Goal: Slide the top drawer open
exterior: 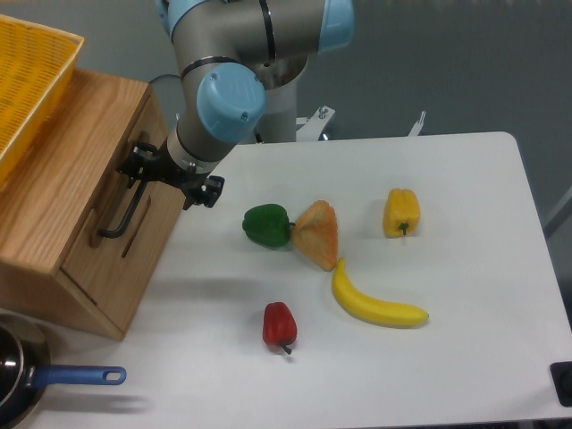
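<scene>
Table (447, 223) is white, and we see many things on it. At nine o'clock stands a wooden cabinet (54, 188). The top drawer (94, 201) is on the cabinet's slanted front face, and its thin black bar handle (125, 210) runs down the panel. We cannot tell if the drawer sits a little way out or fully in.

We see the arm (228, 80) come down from twelve o'clock. Its end effector (165, 174) is black and sits right at the upper end of the handle. Its fingers are open, not clenched on the bar, though the black parts run together.

A yellow basket (27, 80) rests on top of the cabinet at ten o'clock.

Near the middle of the table lies a green pepper (266, 225). An orange pepper piece (317, 234) touches it on the three o'clock side. A yellow pepper (401, 212) stands apart at about two o'clock from the middle. A banana (375, 304) lies just below the orange piece, toward five o'clock. A red pepper (279, 326) sits at six o'clock, apart from the rest.

At seven o'clock we see a dark pan (13, 375) with a blue handle (76, 376) pointing toward the table.
</scene>
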